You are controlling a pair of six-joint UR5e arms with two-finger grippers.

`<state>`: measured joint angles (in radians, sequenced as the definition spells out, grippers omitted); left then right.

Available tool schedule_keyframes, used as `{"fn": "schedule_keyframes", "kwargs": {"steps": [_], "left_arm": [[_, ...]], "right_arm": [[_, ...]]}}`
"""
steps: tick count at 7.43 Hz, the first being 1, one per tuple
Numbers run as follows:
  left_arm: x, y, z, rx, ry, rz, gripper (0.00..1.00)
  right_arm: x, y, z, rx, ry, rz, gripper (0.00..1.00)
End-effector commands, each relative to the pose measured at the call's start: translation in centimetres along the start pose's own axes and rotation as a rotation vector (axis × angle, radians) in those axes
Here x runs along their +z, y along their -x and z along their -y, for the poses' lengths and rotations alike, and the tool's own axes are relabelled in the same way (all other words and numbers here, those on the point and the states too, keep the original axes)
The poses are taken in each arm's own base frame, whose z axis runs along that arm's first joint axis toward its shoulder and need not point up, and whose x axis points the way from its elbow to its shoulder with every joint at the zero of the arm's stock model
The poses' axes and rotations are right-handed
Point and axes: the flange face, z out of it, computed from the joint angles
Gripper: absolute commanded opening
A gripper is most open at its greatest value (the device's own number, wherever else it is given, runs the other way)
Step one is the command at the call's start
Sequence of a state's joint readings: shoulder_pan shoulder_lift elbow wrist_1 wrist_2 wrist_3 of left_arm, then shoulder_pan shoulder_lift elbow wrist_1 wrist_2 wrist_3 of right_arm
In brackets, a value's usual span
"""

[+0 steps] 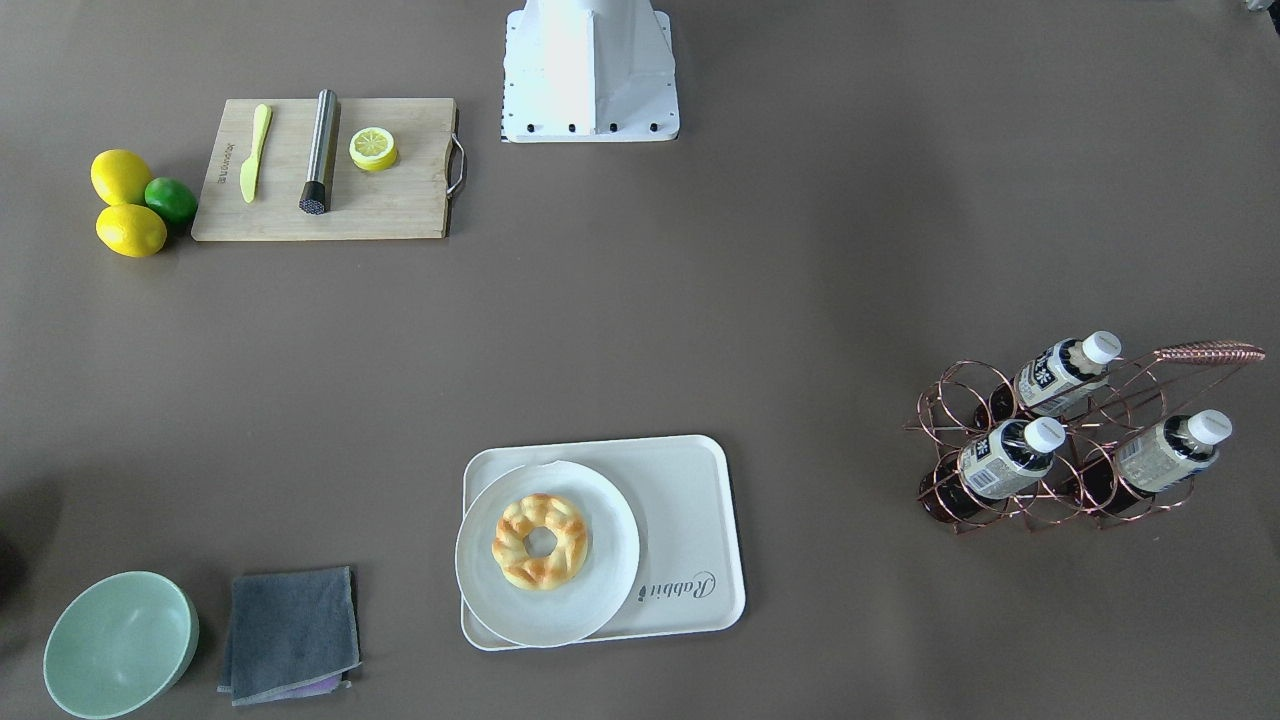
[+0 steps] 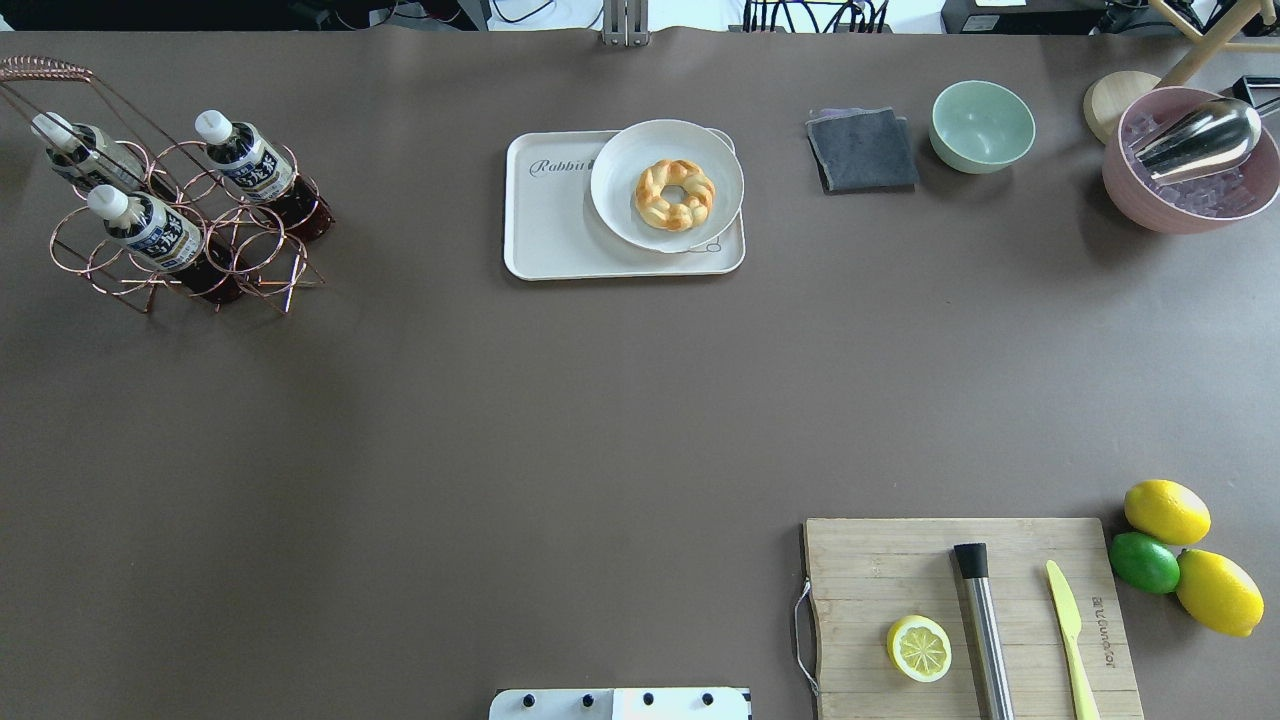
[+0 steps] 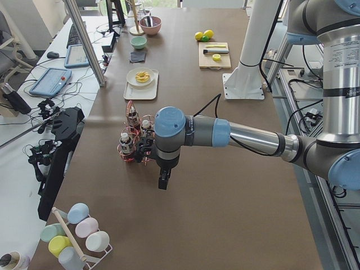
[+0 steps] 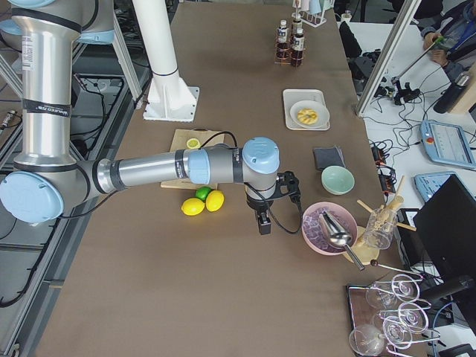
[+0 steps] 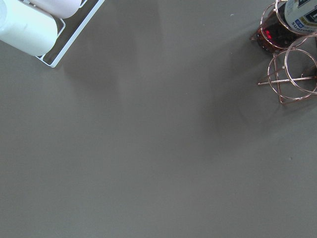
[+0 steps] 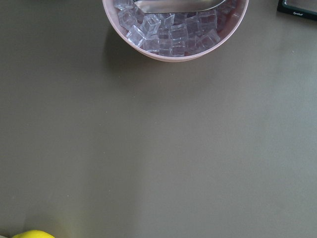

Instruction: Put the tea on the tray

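Note:
Three tea bottles stand tilted in a copper wire rack (image 2: 190,250): one in front (image 2: 150,228), one at the back right (image 2: 248,158), one at the back left (image 2: 85,150). They also show in the front-facing view (image 1: 1003,458). The white "Rabbit" tray (image 2: 552,225) holds a round plate (image 2: 625,165) with a ring pastry (image 2: 675,194). My left gripper (image 3: 163,183) hangs over the table just beside the rack; I cannot tell if it is open. My right gripper (image 4: 263,223) hangs near the pink ice bowl (image 4: 327,227); I cannot tell its state either.
A cutting board (image 2: 900,560) bears a lemon half, a steel rod and a yellow knife. Two lemons and a lime (image 2: 1145,562) lie beside it. A green bowl (image 2: 982,125) and grey cloth (image 2: 862,150) sit right of the tray. A cup rack (image 5: 59,29) lies near the left wrist.

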<state>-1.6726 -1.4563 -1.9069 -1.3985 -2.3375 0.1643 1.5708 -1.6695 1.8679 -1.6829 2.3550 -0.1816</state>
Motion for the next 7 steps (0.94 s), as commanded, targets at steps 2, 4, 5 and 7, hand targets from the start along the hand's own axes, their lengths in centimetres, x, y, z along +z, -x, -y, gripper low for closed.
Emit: {"fn": "schedule_keyframes", "kwargs": {"steps": [2,4,5,7], "left_arm": [[-2.1,-8.2,2.3,0.004,-0.055,-0.02,0.97],[-1.8,-16.2,6.6,0.051,-0.104,-0.055,0.97],[-0.8,-21.3,9.5,0.042,-0.118,-0.088,0.97],[2.0,-26.9,12.8,0.003,-0.185,-0.054,0.97]], "right_arm": [[-0.1,0.0,0.0,0.001,-0.002,0.001,1.0],[-0.2,0.1,0.1,-0.006,-0.011,-0.001,1.0],[-0.2,0.1,0.1,-0.011,-0.011,-0.001,1.0],[-0.1,0.2,0.1,-0.014,-0.011,-0.001,1.0]]}}
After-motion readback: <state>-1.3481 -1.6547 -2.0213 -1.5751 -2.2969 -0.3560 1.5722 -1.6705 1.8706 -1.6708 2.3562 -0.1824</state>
